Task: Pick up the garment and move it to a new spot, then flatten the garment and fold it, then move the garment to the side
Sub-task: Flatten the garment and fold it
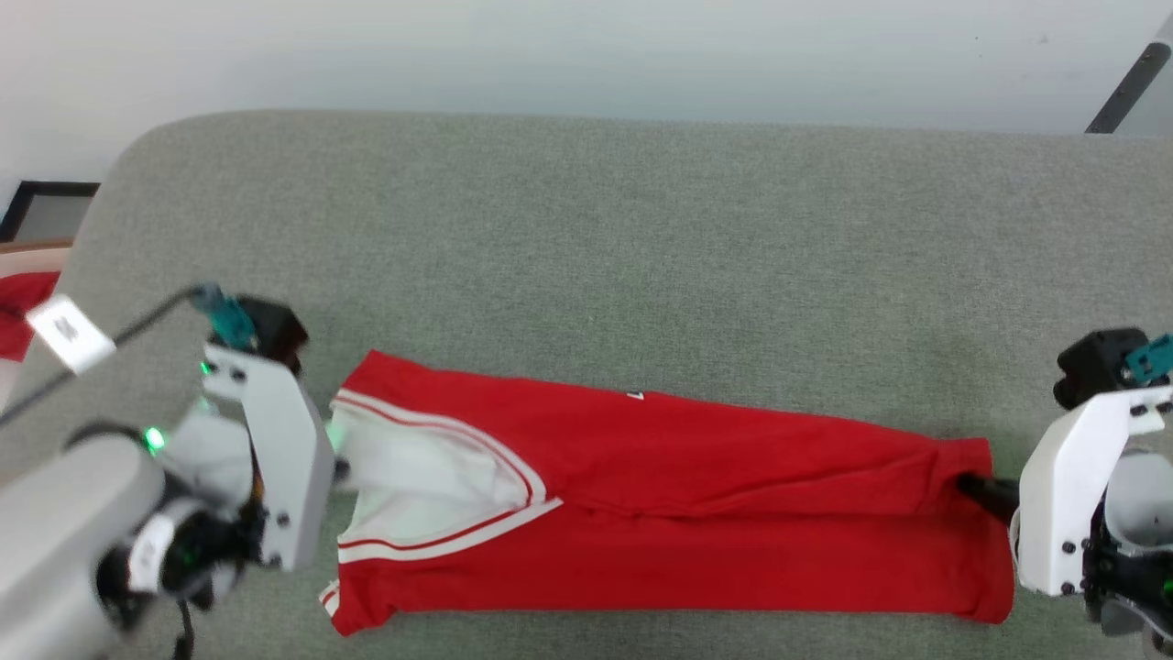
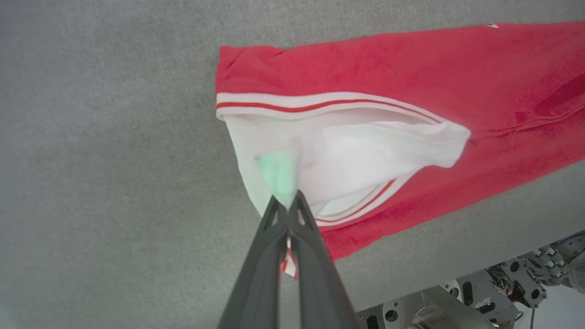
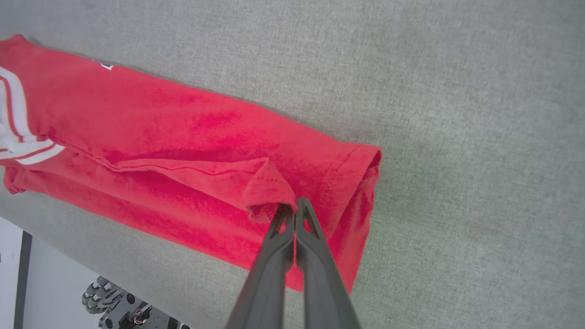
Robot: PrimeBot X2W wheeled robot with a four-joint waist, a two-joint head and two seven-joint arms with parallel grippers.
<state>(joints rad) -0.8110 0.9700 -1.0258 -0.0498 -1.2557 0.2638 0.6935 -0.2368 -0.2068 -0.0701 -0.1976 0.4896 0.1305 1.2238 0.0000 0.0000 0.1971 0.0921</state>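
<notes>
You have the red shirt [image 1: 696, 513] lying folded lengthwise as a long band on the grey upholstered surface [image 1: 586, 247], with its sleeve end toward the robot's left. The left gripper [image 2: 288, 201] is closed on the edge of the white sleeve [image 2: 365, 151] (the cloth is pinched right at the tips). The right gripper [image 3: 292, 208] is closed on a small red fold at the hem end. Another red cloth [image 1: 20, 307] lies well apart at the far left

My dark fingers [image 2: 260, 274] look like matt plastic; the garment [image 2: 411, 64] at one o'clock is soft matt cloth on coarse grey upholstery [image 2: 91, 137].
</notes>
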